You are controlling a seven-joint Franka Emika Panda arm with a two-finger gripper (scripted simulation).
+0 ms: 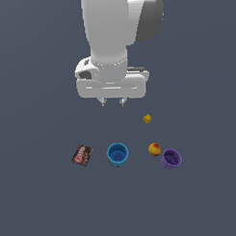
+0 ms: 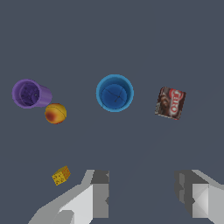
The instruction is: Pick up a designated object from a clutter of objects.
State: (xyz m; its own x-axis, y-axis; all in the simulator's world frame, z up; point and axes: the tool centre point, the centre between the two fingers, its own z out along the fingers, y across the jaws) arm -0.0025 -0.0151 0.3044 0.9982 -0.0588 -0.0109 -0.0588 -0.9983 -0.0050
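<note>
Hanging above the clutter in the exterior view, my gripper (image 1: 112, 102) is empty; the blue cup (image 1: 117, 154) stands upright below it. I judge I should centre over its rim first. Wrist view: fingers wide apart; around the cup, one purple cup (image 2: 30, 93), ball (image 2: 55, 113), yellow lump (image 2: 61, 175), packet (image 2: 170, 103).
</note>
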